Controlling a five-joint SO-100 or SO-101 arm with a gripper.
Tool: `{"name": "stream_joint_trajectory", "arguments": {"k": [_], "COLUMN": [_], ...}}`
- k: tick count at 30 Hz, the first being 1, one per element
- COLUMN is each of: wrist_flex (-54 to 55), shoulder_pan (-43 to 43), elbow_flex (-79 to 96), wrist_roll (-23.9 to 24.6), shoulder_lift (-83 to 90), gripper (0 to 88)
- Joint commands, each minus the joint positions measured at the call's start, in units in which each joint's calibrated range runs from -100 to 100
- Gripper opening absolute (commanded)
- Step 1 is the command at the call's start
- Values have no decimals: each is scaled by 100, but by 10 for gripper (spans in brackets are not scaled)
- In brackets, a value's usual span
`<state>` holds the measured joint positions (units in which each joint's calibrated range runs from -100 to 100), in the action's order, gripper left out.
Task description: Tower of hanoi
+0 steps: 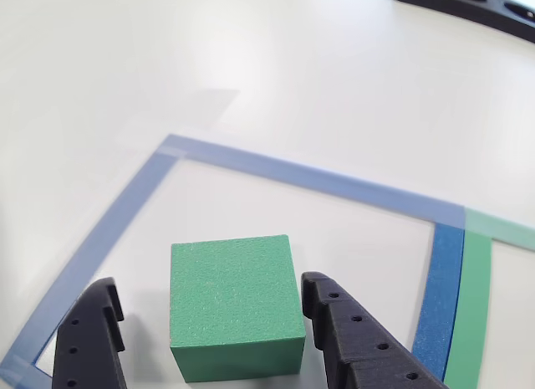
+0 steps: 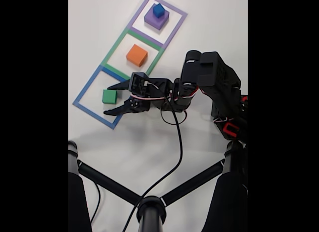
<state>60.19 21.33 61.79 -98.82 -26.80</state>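
- A white table (image 2: 149,142) under soft, even light, faintly glossy.
- A black tripod-like stand (image 2: 149,207) spreads tubular legs across its near edge.

A green foam cube (image 1: 236,307) sits inside a square outlined in blue tape (image 2: 87,87) on a white table (image 1: 125,71). An orange cube (image 2: 136,55) occupies a green-taped square (image 2: 115,46), while a small blue cube (image 2: 158,10) tops a purple block (image 2: 155,20) in a purple-outlined square (image 2: 178,23). The black plastic gripper (image 1: 209,309) carries a black cable (image 2: 179,147).
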Motion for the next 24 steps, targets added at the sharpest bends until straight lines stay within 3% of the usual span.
{"name": "stream_joint_trajectory", "arguments": {"k": [1,12,20,24], "wrist_flex": [185,225,177,-463], "shoulder_pan": [75,75,52,44], "elbow_flex": [-123,32,222,231], "wrist_roll": [-118,-118,-118,-118], "shoulder_lift": [60,180,517,1222], "gripper": [172,77,77,70]}}
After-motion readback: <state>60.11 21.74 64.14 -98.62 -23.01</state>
